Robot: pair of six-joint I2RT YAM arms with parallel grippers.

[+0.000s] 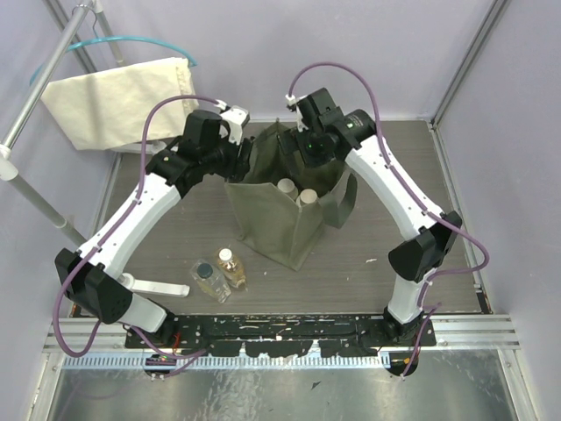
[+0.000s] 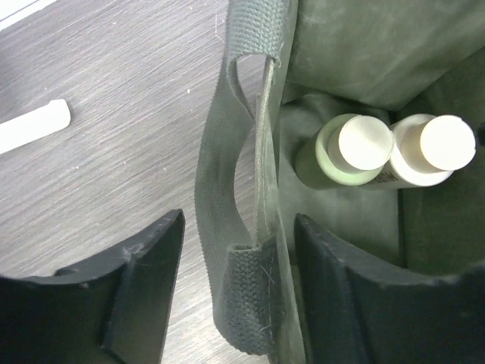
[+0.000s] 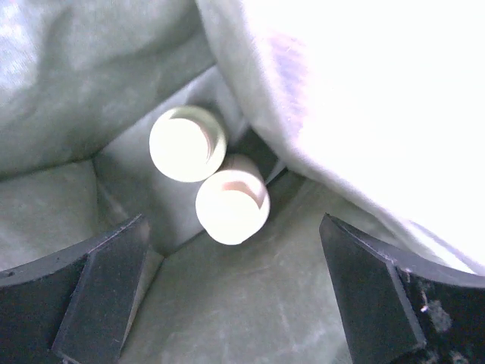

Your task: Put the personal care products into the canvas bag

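Note:
The olive-green canvas bag [image 1: 282, 230] stands open mid-table. Inside it stand the olive-yellow bottle with a cream cap [image 2: 342, 155] and the squat cream bottle [image 2: 429, 152], side by side; their tops also show in the right wrist view [image 3: 187, 142] [image 3: 232, 199]. The amber bottle with a white cap [image 1: 230, 267] and the clear dark-capped bottle [image 1: 207, 274] lie on the table left of the bag. My left gripper [image 2: 239, 235] is open, its jaws either side of the bag's left wall and handle [image 2: 224, 189]. My right gripper [image 3: 233, 254] is open and empty above the bag's inside.
A flat white strip [image 1: 159, 288] lies near the left arm's base and shows in the left wrist view [image 2: 32, 126]. A cream cloth bag [image 1: 123, 98] hangs on a hanger at the back left. Purple walls close in the table.

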